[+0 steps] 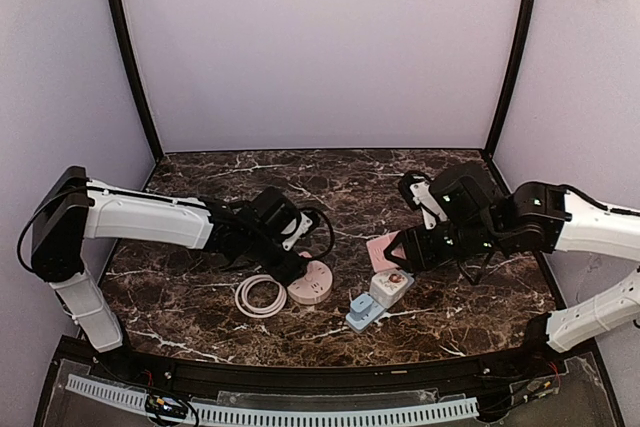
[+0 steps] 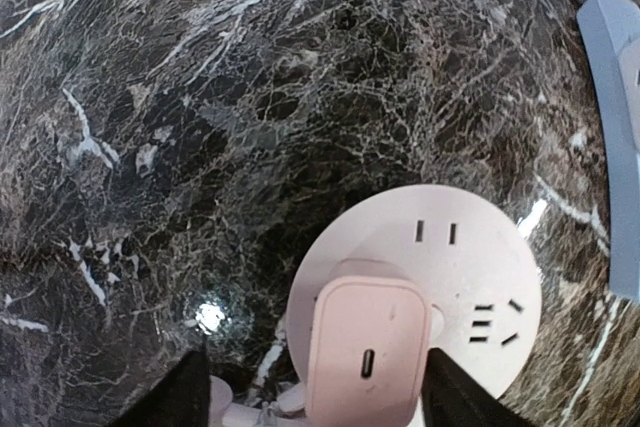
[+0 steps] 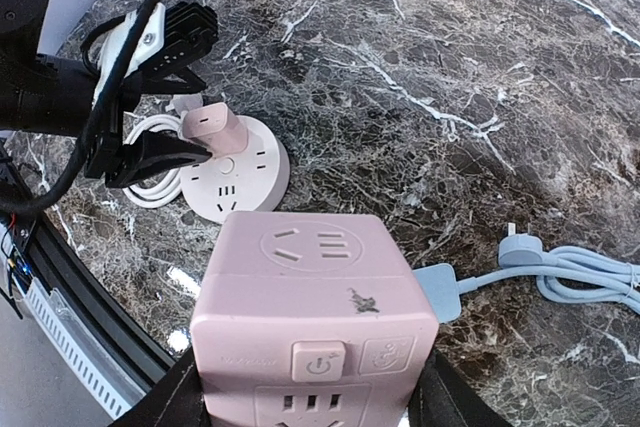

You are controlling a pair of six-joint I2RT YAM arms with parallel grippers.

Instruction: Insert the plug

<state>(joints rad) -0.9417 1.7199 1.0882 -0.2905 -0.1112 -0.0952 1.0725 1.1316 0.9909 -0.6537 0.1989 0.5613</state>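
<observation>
Plug (image 2: 366,347) and round socket (image 2: 470,267) met in the left wrist view. The pink plug stood on the near part of the socket's face with no pins showing, so we judged it pushed in, though we could not tell how deep. The left gripper (image 2: 322,392) was open, with one finger (image 2: 185,392) on each side of the plug, and dark table (image 2: 200,97) showed through the gap on one side. A blue strip (image 2: 615,77) lay at the edge of the view.

From the right wrist we saw the plug (image 3: 213,127) upright on the round socket (image 3: 245,182), the left gripper's black fingers flanking it without clamping it. The right gripper (image 3: 305,402) was closed on a pink cube socket (image 3: 310,287); we could not tell whether the cube rested on the table. A blue cable (image 3: 570,272) lay off to one side.

From above, the left gripper (image 1: 290,252) hung over the round socket (image 1: 312,287), with a white cable (image 1: 260,295) coiled just beside it. The right gripper (image 1: 405,247) held its cube well apart from them.

We saw three risks. If the fingers came away crooked, one could catch the plug's side and tilt it or pull it loose. Nothing held the round socket down, so it might slide or lift along with the plug. The coil near the fingers could also snag.
</observation>
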